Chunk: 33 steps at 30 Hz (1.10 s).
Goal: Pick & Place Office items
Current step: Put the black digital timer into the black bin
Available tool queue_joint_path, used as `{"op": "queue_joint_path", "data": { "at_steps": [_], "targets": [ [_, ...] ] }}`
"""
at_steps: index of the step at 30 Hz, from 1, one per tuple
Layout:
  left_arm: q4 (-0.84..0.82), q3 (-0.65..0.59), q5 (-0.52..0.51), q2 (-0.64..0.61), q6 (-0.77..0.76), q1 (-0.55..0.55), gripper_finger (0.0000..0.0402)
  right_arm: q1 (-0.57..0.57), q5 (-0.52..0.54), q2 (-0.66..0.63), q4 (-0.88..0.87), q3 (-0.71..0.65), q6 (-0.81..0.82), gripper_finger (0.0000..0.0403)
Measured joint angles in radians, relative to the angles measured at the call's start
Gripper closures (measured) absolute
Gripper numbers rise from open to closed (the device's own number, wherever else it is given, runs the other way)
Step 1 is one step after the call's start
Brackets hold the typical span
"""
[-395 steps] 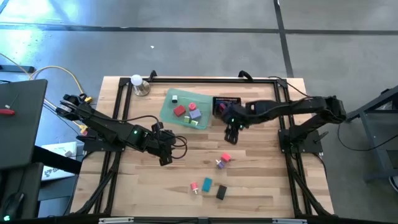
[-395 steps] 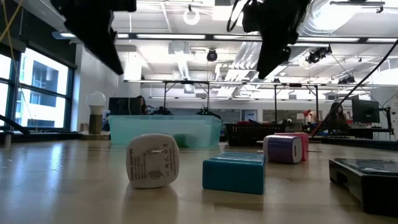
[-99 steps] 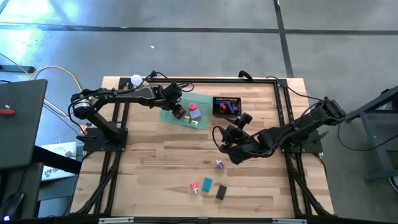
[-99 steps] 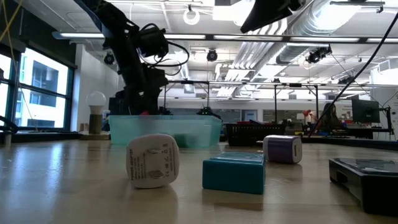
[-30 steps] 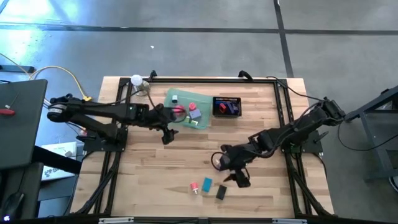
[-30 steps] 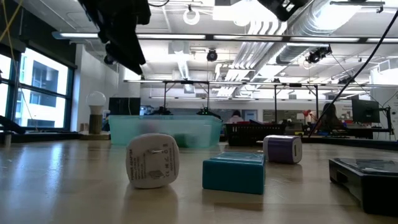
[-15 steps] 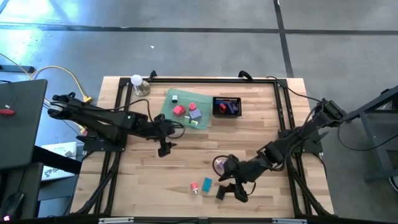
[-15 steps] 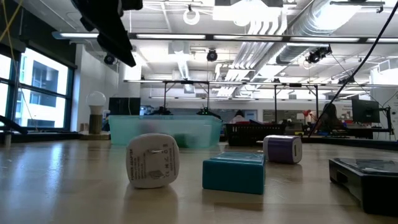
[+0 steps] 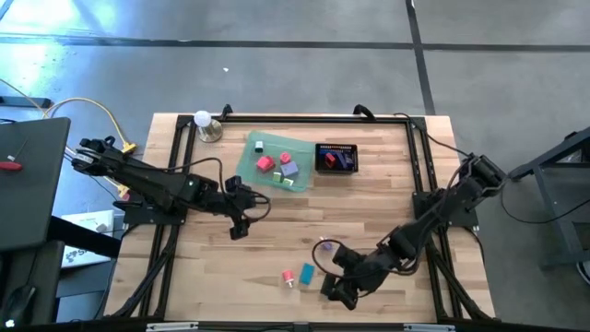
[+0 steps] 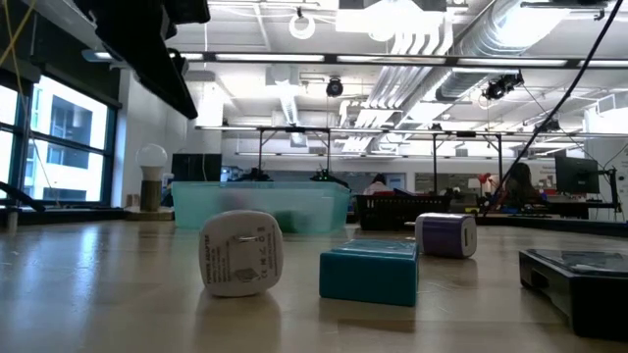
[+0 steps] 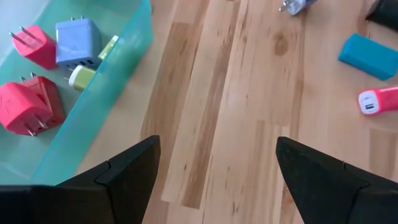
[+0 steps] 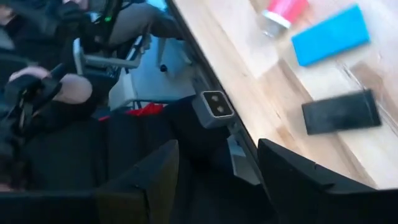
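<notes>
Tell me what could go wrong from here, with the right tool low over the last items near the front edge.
1. The black block lies close to the table's front edge; a nudge from the right tool could push it off.
2. The teal block and pink item sit close together beside it, so reaching for one may knock another.
3. The left tool hangs open over bare wood, probably clear.
</notes>
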Motion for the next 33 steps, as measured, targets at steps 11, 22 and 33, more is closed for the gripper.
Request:
{"op": "queue_joint_path", "data": {
  "at_steps": [11, 22, 33],
  "targets": [
    [0.049, -0.037, 0.001, 0.000, 0.129, 0.011, 0.0089, -0.029, 0.048, 0.018, -0.007, 0.000, 0.055, 0.0195],
    [0.068, -0.037, 0.002, 0.000, 0.275, 0.073, 0.0089, -0.025, 0.306, 0.018, 0.001, 0.000, 0.099, 0.0195],
    [0.124, -0.037, 0.011, 0.000, 0.398, 0.165, 0.0089, -0.015, 0.400, 0.018, 0.001, 0.000, 0.103, 0.0115]
  ]
}}
